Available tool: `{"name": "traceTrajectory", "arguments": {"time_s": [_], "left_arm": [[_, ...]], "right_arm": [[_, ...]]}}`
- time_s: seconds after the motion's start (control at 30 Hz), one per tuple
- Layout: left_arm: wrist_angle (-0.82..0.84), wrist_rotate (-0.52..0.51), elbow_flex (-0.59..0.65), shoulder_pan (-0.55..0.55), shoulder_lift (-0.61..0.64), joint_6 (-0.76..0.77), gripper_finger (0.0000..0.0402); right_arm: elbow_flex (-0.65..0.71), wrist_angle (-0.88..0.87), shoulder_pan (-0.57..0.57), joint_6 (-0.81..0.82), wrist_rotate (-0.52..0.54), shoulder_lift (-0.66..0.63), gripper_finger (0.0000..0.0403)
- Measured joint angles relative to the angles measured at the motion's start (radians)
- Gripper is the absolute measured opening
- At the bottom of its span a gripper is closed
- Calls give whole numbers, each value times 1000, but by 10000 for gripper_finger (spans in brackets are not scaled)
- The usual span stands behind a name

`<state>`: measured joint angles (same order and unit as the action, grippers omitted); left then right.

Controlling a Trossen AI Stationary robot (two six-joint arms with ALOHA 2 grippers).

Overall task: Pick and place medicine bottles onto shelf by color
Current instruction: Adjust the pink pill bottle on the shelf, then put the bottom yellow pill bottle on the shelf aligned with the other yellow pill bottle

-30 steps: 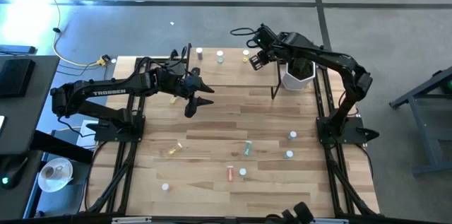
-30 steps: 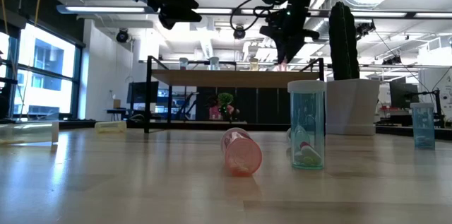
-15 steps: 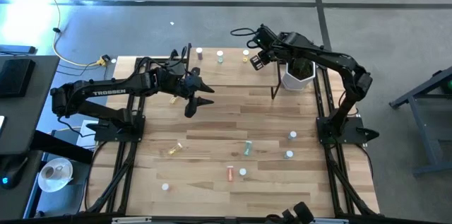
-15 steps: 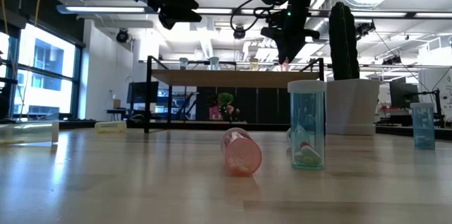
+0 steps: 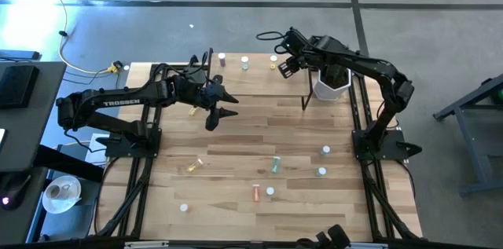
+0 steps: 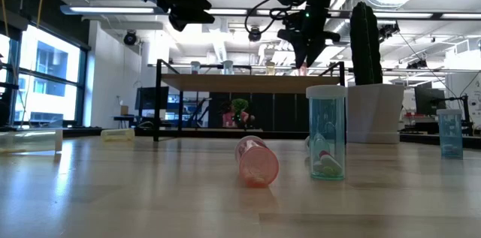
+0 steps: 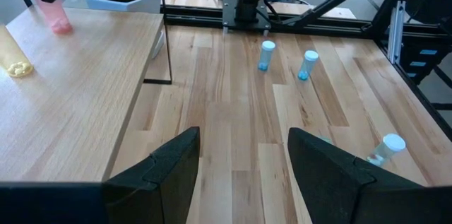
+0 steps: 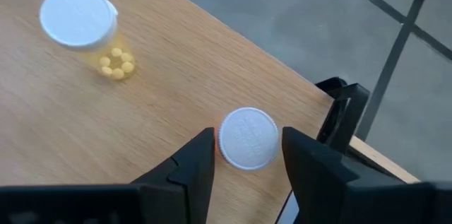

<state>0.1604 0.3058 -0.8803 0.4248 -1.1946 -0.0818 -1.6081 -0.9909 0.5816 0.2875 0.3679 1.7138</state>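
The shelf stands at the table's far side and carries four bottles in a row. My right gripper is open above the shelf's right end. Its fingers stand on either side of an upright white-capped bottle that rests on the board near its corner, with a thin gap showing on each side. A yellow bottle stands beside it. My left gripper is open and empty, hovering over the table in front of the shelf. More bottles lie or stand on the near half of the table.
A white pot with a cactus stands right of the shelf, close to my right arm. Two blue bottles stand at the right, a pink one lies at the near middle beside an upright teal one, and a yellow one lies at the left.
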Motion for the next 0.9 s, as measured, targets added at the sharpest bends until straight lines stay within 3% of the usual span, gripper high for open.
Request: {"name": "traceTrajectory", "arguments": {"time_s": [0.23,0.5,0.9], "left_arm": [[0,-14,0,0,0,0,204],[76,-152,0,3,38,-18,204],[301,-186,-1,-17,181,65,204]], "right_arm": [[-32,-16,-1,-18,-1,0,161],[-137,-94,-32,-23,0,0,161],[-179,-207,-238,-33,7,-6,161]]}}
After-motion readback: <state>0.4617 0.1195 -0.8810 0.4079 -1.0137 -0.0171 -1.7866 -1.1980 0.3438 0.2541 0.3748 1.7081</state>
